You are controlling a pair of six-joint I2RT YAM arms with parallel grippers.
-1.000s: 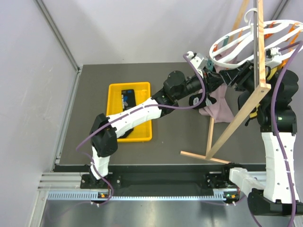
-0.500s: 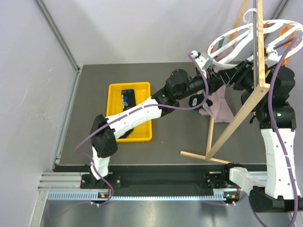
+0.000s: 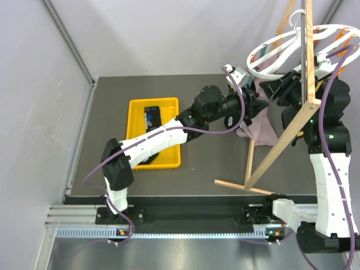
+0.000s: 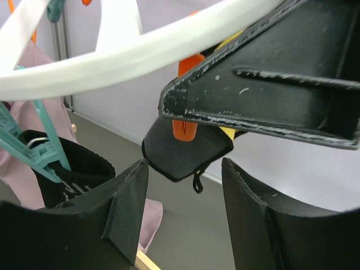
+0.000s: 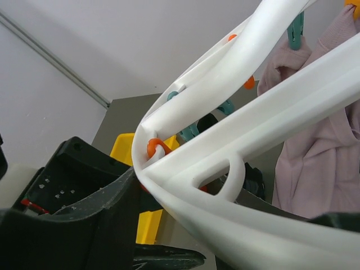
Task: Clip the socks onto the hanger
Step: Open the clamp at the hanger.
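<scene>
1. The clipped sock, black knit with pale marks, hangs from a teal clip under the rim of the hanger. The second sock lies in the yellow tray on the tabletop, well apart from the ring and not yet clipped.
2. Risk: how deep the clip bites is hidden, and a shallow bite could let the sock slide out. The ring is raised and could swing if jolted.
3. Risk: the left pincer sits just beside the hanging sock. A careless pull-back might snag the fabric, or the black-and-yellow bag on the neighbouring orange clip.
4. Left pincer: fingers wide apart, nothing between them, touching neither sock nor ring.
5. Right pincer: its jaws straddle the white rim, one finger against the plastic. Whether they pinch it tight cannot be told.
6. A pink garment hangs beneath the ring, crowding the clips.
</scene>
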